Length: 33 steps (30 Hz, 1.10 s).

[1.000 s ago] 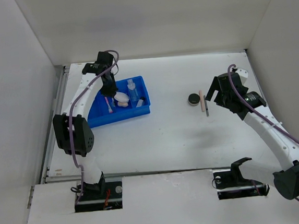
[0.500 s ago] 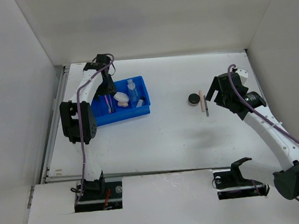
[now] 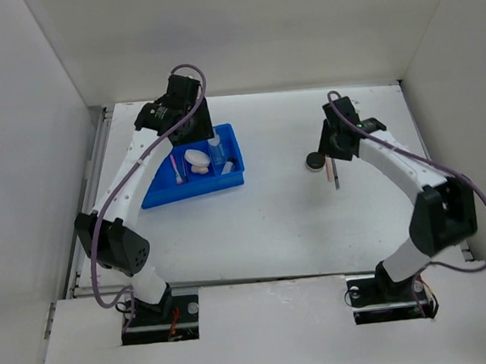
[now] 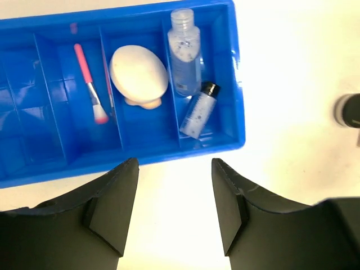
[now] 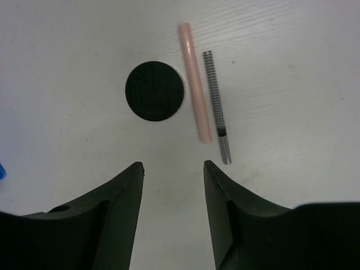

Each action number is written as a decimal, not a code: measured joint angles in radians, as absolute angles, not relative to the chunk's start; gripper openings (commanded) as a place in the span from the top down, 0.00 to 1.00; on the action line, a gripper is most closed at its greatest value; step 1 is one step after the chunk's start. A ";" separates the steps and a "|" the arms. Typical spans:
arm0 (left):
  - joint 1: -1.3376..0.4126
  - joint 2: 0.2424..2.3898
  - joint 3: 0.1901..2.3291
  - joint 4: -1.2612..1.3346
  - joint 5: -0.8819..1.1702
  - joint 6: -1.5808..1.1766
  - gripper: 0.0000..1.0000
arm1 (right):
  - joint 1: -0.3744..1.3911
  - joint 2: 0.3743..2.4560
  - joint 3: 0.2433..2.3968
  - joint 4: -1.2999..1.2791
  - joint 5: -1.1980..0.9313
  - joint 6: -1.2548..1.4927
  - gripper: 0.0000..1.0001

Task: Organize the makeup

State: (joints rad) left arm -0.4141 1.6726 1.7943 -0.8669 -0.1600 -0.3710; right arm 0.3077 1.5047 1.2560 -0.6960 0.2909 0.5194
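In the left wrist view the blue tray (image 4: 197,153) holds a pink-handled brush (image 4: 90,90), a white round puff (image 4: 138,72) with a peach sponge (image 4: 140,102) showing under its edge, a clear bottle (image 4: 184,50) and a small black-capped bottle (image 4: 198,109). My left gripper (image 4: 174,164) hangs open and empty above the tray's edge (image 3: 188,123). On the bare table lie a black round jar (image 5: 154,91), a beige stick (image 5: 194,81) and a dark pencil (image 5: 216,107). My right gripper (image 5: 173,165) is open and empty just short of them (image 3: 339,144).
The tray (image 3: 193,192) sits at the table's left; its leftmost compartments hold nothing. The jar (image 3: 314,161), stick (image 3: 330,167) and pencil (image 3: 336,179) lie right of centre. White walls close in the table on three sides.
My left gripper has opened and lifted out of the tray toward its far edge. My right arm has swung left over the jar and stick, its jaws narrower than before.
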 measured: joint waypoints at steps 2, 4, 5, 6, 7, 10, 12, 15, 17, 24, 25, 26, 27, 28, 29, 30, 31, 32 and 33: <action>-0.424 1.647 1.793 -0.873 -0.156 -0.369 0.49 | 0.308 1.625 1.317 -0.678 0.250 0.494 0.22; -0.424 1.630 1.778 -0.875 -0.155 -0.368 0.49 | 0.308 1.719 1.369 -0.672 0.223 0.474 0.07; -0.424 1.621 1.762 -0.876 -0.156 -0.368 0.49 | 0.308 1.757 1.392 -0.673 0.214 0.464 0.00; -0.424 1.612 1.744 -0.882 -0.157 -0.368 0.49 | 0.308 1.792 1.418 -0.677 0.209 0.459 0.00; -0.424 1.605 1.728 -0.887 -0.159 -0.368 0.49 | 0.308 1.821 1.441 -0.677 0.207 0.451 0.00; -0.424 1.594 1.686 -0.910 -0.161 -0.368 0.49 | 0.308 1.892 1.491 -0.672 0.212 0.441 0.00; -0.424 1.588 1.665 -0.918 -0.167 -0.368 0.49 | 0.308 1.921 1.501 -0.673 0.215 0.440 0.00; -0.424 1.572 1.647 -0.941 -0.184 -0.368 0.49 | 0.308 1.949 1.503 -0.673 0.216 0.440 0.03; -0.424 1.552 1.644 -0.957 -0.196 -0.368 0.49 | 0.308 1.959 1.503 -0.672 0.216 0.440 0.04; -0.424 1.473 1.670 -1.014 -0.251 -0.368 0.49 | 0.308 1.990 1.503 -0.670 0.216 0.439 0.11; -0.424 1.467 1.681 -1.022 -0.260 -0.368 0.49 | 0.308 1.996 1.503 -0.670 0.216 0.440 0.14; -0.424 1.463 1.692 -1.027 -0.268 -0.368 0.49 | 0.308 2.001 1.503 -0.668 0.217 0.440 0.19; -0.424 1.460 1.703 -1.032 -0.276 -0.368 0.49 | 0.308 2.008 1.503 -0.668 0.216 0.438 0.21; -0.424 1.459 1.712 -1.039 -0.287 -0.368 0.49 | 0.308 2.013 1.503 -0.667 0.216 0.437 0.23; -0.424 1.457 1.720 -1.044 -0.295 -0.368 0.49 | 0.308 2.018 1.503 -0.666 0.216 0.437 0.29; -0.424 1.457 1.724 -1.047 -0.301 -0.368 0.49 | 0.308 2.021 1.503 -0.666 0.218 0.433 0.31; -0.424 1.456 1.726 -1.049 -0.305 -0.368 0.49 | 0.308 2.022 1.503 -0.665 0.216 0.433 0.34; -0.424 1.456 1.729 -1.056 -0.311 -0.368 0.49 | 0.308 2.022 1.503 -0.665 0.217 0.433 0.36; -0.424 1.456 1.730 -1.062 -0.317 -0.368 0.49 | 0.308 2.022 1.503 -0.664 0.216 0.432 0.39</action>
State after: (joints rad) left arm -0.4244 1.4563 1.7302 -1.0618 -0.3168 -0.3676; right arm 0.3077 2.0224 1.5028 -0.6636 0.2161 0.4320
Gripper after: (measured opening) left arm 0.512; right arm 0.677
